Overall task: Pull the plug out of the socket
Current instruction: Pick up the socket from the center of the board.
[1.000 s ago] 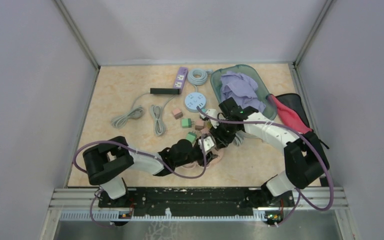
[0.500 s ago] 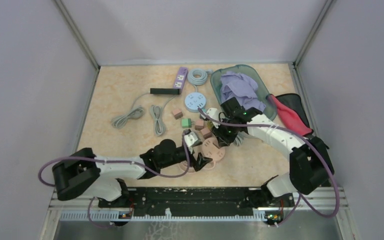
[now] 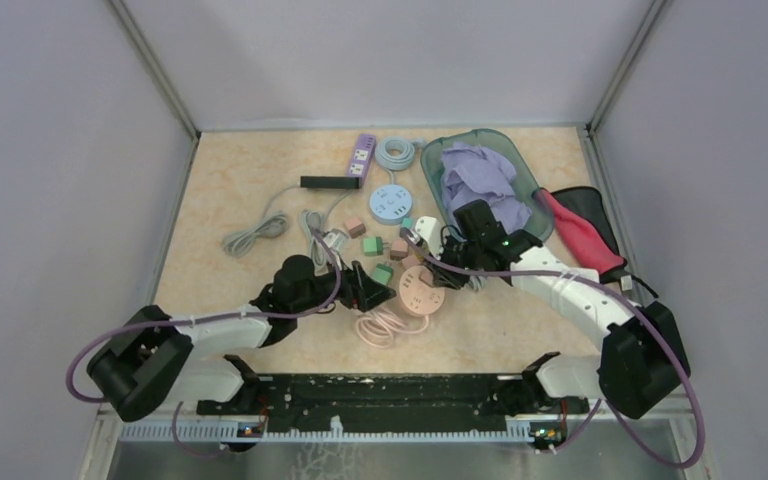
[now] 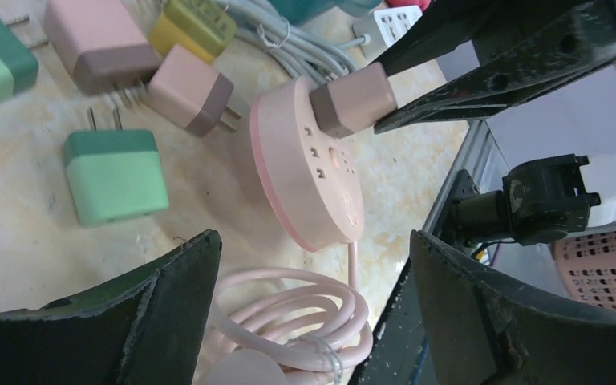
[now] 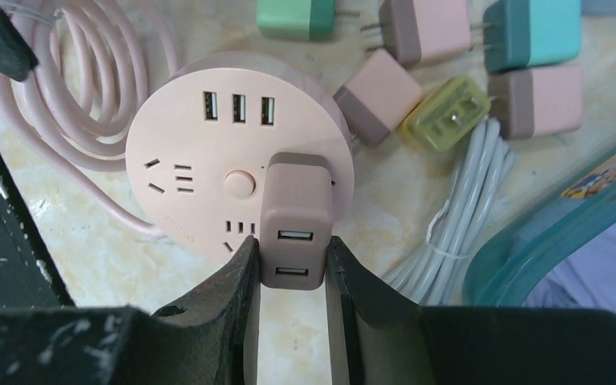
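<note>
Right gripper (image 5: pixel 293 258) gripped dusty-pink square plastic plug (image 5: pixel 297 192) on round pink plastic socket (image 5: pixel 184 200) — left gripper (image 4: pixel 313 269) stood wide open, empty

Overhead camera looks down from behind; 2 close wrist cameras share the pink socket (image 5: pixel 178 152).

Smooth matt pink plastic for the round socket (image 5: pixel 200 184); same satin finish, duskier brown-pink, on the plug (image 5: pixel 293 200). Slightly glossy, rubbery sheath along the coiled pink cable (image 4: pixel 289 309). Matt black plastic, scuffed with pale flecks, on the fingers (image 5: pixel 216 313) of the right gripper (image 5: pixel 291 245). Polished beige marble-look top for the table (image 3: pixel 240 190). Translucent teal plastic for the tray (image 3: pixel 475 137), crumpled soft lilac cloth (image 3: pixel 480 175) inside.
</note>
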`<state>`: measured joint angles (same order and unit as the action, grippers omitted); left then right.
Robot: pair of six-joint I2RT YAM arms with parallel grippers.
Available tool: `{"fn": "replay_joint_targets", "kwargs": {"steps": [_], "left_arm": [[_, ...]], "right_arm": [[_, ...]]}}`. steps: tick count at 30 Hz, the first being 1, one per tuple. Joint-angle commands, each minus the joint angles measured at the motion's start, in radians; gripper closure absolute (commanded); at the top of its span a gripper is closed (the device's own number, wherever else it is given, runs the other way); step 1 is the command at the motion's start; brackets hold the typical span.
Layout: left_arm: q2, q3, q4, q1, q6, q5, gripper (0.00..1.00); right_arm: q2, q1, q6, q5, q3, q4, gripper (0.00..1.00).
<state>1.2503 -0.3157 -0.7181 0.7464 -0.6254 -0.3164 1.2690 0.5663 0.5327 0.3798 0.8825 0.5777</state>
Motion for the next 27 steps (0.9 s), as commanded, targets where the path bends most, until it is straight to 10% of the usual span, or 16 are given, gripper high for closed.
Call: {"fn": "replay_joint_targets", "kwargs": {"steps": [1, 19, 27], "left_arm": [[0.039, 0.01, -0.054, -0.019, -0.157, -0.041, 0.09], [0.311, -0.071, -0.245, -0.003, -0.295, -0.174, 0.24], [0.4, -0.105, -0.281, 0.017, -0.317, -0.194, 0.58]], "right_arm": [[-0.073, -0.002, 0.047, 0.096, -0.02, -0.172, 1.0], [-0.122, 0.0, 0.011, 0.187, -0.119, -0.311, 1.0], [-0.121, 0.015, -0.009, 0.177, -0.128, -0.328, 1.0]]}}
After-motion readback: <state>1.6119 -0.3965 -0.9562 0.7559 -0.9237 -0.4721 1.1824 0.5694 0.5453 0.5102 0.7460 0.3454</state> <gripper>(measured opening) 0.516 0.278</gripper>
